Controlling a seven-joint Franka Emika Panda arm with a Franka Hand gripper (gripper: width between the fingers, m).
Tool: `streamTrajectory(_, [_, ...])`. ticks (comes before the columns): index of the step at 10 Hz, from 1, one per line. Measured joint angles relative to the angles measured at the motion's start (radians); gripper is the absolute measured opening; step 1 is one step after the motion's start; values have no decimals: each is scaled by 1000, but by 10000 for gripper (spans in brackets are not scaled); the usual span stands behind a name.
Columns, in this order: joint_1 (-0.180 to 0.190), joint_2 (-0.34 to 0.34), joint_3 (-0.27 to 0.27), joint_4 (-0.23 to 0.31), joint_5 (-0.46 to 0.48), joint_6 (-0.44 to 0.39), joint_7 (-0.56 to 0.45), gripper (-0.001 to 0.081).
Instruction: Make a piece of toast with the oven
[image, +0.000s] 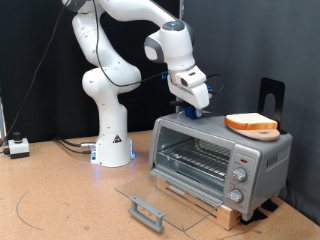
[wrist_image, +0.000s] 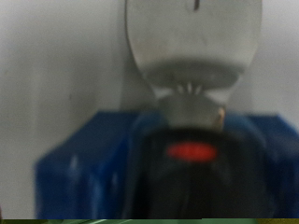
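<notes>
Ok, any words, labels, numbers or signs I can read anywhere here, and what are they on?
None readable.
Oven knob panel: markings too small to read.
Hand above the oven top: no legible label.
Wrist view: blurred, no text.
Toast: no text.

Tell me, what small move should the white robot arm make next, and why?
Probably a short shift towards the exterior view's right, to line the open gripper up on the black-handled spatula between its fingers and grip it. The boxy silver-grey toaster oven already has its glass door dropped open, its wire rack looks bare, and the toast sits up on top of the oven, beside the gripper.
</notes>
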Motion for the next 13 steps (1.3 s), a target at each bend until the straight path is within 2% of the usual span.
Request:
streamTrajectory(4, [40, 13, 4, 4, 28, 34, -13, 809])
streamTrajectory(11, [34, 15, 19, 5, 3, 43, -9, 809])
streamTrajectory(13, [31, 16, 29, 5, -14, 43, -2, 560])
